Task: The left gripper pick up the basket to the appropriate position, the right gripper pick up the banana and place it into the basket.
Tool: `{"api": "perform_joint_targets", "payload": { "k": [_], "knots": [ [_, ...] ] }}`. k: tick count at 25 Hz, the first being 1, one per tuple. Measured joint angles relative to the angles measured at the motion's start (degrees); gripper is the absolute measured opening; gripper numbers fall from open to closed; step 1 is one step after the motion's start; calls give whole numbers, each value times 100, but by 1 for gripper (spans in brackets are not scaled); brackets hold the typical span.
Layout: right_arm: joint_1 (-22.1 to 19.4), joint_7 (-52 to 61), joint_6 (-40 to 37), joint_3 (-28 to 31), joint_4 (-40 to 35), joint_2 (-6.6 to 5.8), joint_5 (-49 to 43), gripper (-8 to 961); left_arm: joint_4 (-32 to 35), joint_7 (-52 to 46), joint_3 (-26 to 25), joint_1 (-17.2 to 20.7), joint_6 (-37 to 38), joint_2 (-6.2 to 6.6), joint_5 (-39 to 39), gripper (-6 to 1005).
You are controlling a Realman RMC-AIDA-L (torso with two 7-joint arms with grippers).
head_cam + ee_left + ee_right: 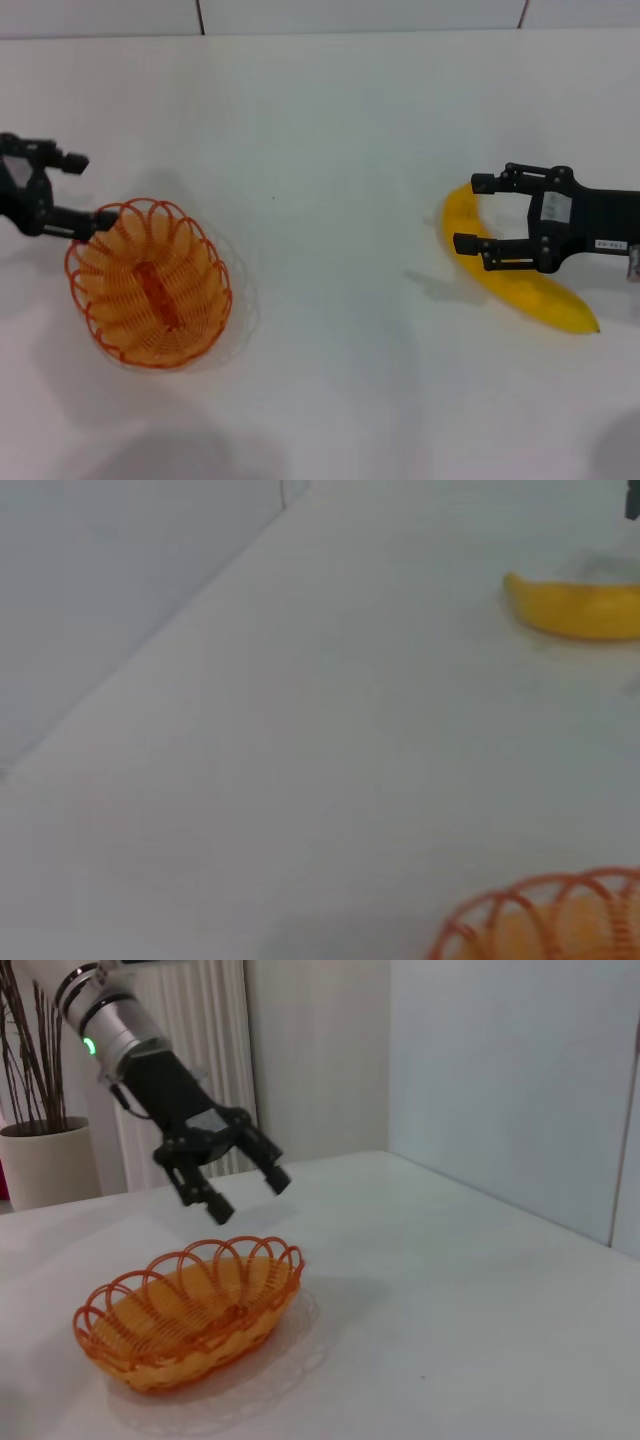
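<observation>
The orange wire basket (150, 285) sits on the white table at the left; it also shows in the right wrist view (190, 1310) and, as a bit of rim, in the left wrist view (540, 920). My left gripper (88, 190) is open and empty, hovering just above the basket's left rim (250, 1196). The yellow banana (520, 275) lies on the table at the right, also in the left wrist view (580, 610). My right gripper (470, 213) is open over the banana's upper half, one finger crossing it. Whether it touches the banana I cannot tell.
The white table's far edge (320, 35) meets a tiled wall. In the right wrist view a potted plant with bare twigs (40, 1160) stands behind the table beyond the left arm. Bare tabletop (330, 250) lies between basket and banana.
</observation>
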Motion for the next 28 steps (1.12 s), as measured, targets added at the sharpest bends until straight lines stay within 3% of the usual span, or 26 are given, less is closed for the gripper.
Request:
{"api": "perform_joint_targets", "payload": {
  "k": [10, 23, 28],
  "knots": [
    [34, 2, 52, -22, 9, 7, -6, 824, -1014, 77, 742, -294, -1081, -11, 115, 854],
    [40, 2, 52, -22, 24, 7, 1, 819, -1146, 1, 1046, -314, -1508, -60, 117, 852],
    [45, 3, 52, -22, 51, 6, 1, 817, -1289, -115, 1137, -358, -1810, -60, 107, 696]
  ]
}}
